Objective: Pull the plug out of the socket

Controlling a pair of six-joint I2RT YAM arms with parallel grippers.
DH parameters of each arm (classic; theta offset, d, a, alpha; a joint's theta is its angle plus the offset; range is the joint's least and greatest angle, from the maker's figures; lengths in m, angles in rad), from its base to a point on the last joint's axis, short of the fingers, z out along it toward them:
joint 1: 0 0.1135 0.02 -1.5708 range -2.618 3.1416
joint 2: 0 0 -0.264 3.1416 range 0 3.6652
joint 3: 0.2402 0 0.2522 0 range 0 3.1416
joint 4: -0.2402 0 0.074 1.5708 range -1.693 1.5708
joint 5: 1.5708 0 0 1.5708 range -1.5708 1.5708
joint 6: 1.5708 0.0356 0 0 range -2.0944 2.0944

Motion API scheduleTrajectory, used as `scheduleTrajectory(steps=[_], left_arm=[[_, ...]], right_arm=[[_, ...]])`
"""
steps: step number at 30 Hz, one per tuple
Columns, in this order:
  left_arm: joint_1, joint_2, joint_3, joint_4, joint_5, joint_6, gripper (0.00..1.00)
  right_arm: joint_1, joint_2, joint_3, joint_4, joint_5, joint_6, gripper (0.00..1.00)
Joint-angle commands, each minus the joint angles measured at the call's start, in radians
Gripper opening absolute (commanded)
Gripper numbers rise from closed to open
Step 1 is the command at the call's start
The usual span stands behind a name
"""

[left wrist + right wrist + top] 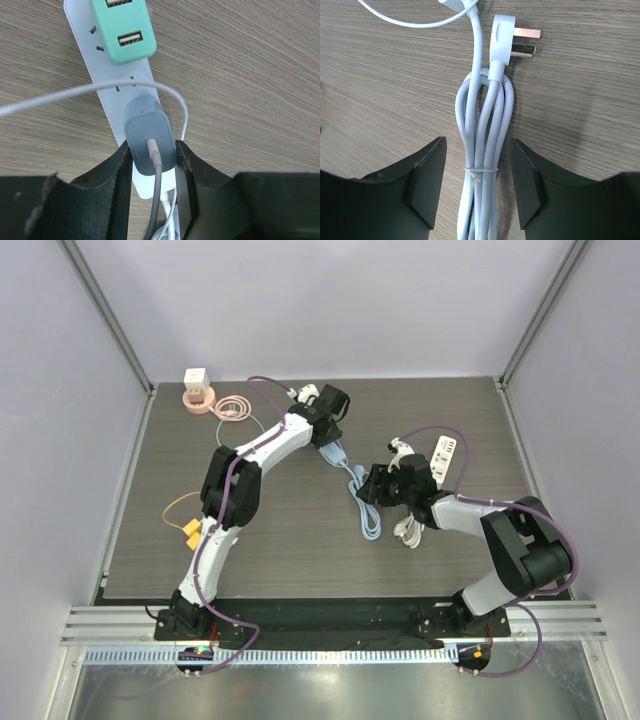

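While the grey plug (150, 145) is sitting in the socket strip (107, 95), it is being gripped by the left tool (153, 152); the right tool (477, 150) is being held open. The pull is not yet done.

Worktop (300, 550): dark wood-grain laminate, matte, evenly lit, no hard shadows. Back wall (330, 300) and side walls (50, 440) are plain pale lilac-grey panels. Aluminium posts (108, 315) stand at both back corners. Aluminium rails (110, 625) and a slotted strip (330, 655) run along the near edge.
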Motion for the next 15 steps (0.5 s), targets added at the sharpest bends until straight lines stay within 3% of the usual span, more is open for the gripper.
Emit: scheduleTrajectory(steps=[1,15], left_arm=[[0.006,-0.025,0.014,-0.021,-0.015,0.081,0.00],[-0.021,-0.212,-0.204,-0.054,0.064,0.202,0.00]], right_arm=[[0.000,-0.047,0.013,0.039,0.013,-0.006,0.59],[0.000,-0.045,0.024,0.036,-0.011,0.003,0.61]])
